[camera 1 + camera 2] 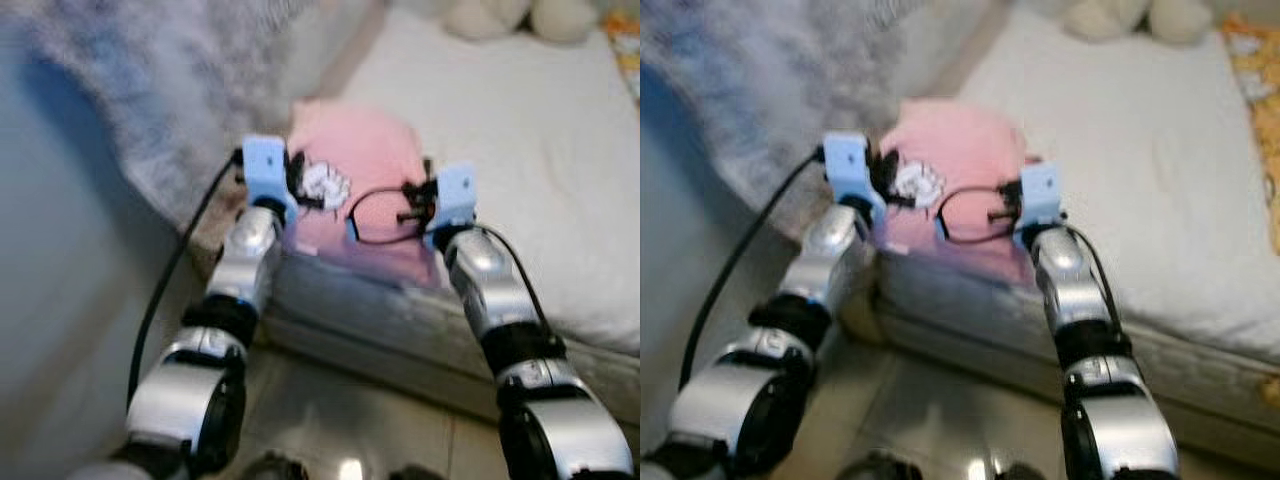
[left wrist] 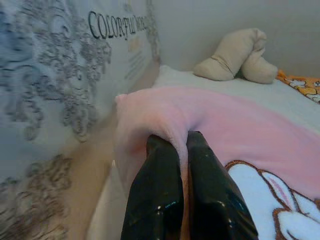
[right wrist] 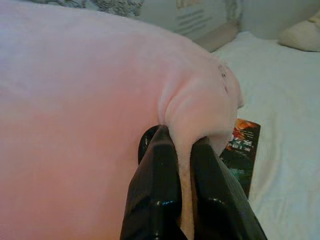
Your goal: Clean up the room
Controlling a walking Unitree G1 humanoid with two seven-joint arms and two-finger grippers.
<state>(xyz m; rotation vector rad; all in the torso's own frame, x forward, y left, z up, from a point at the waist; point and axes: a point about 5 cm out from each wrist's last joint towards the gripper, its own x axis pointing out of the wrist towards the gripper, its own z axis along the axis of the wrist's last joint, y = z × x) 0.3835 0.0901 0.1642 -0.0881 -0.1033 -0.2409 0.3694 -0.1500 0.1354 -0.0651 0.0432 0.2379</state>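
Observation:
A soft pink blanket (image 1: 365, 175) with a white cartoon print (image 2: 280, 200) lies over the near corner of the bed (image 1: 520, 160). My left gripper (image 2: 182, 145) is shut on a fold of its left edge, the cloth pinched between both black fingers (image 2: 155, 195). My right gripper (image 3: 182, 142) is shut on another fold of the same blanket (image 3: 75, 100), a little to the right. Both arms reach forward side by side, wrists (image 1: 265, 170) over the bed's edge. A dark book (image 3: 242, 145) lies on the sheet just beyond the blanket.
A grey patterned headboard or cover (image 1: 170, 90) with printed lettering (image 2: 117, 22) rises at the bed's left. Beige plush toys (image 2: 240, 55) sit at the far end of the white sheet. An orange patterned cloth (image 1: 625, 45) shows at the far right. Tiled floor (image 1: 340, 420) lies below.

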